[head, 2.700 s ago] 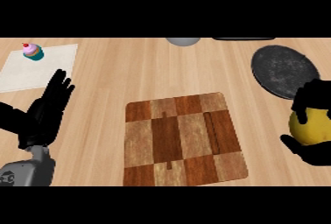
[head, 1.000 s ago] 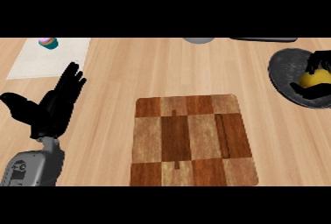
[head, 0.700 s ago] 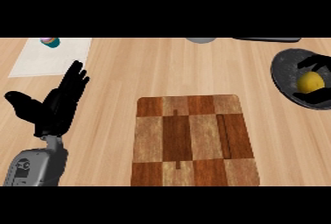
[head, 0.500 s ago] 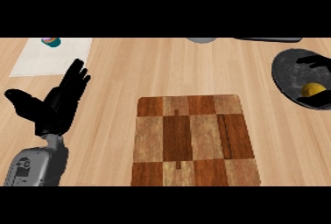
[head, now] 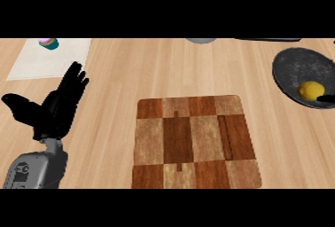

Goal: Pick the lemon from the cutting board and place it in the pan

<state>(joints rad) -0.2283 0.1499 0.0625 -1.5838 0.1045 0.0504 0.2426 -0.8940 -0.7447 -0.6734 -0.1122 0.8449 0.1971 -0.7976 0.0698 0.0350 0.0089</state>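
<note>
The yellow lemon (head: 311, 90) lies inside the dark round pan (head: 294, 66) at the right edge of the counter, near the pan's lower right rim. A black sliver of my right hand (head: 326, 99) shows at the right border, just below the lemon; the rest is out of view. The checkered wooden cutting board (head: 193, 142) in the middle carries nothing. My left hand (head: 57, 108) rests open at the left, fingers straight and pointing up, well away from the board.
A white cloth (head: 39, 62) lies at the top left with a small teal and pink object (head: 48, 42) on it. A grey round item (head: 201, 40) and a dark flat item (head: 268, 39) sit at the far edge.
My right hand carried the lemon from beside the board to the pan, let it go there and drew back off the right edge. The left hand stayed open.
</note>
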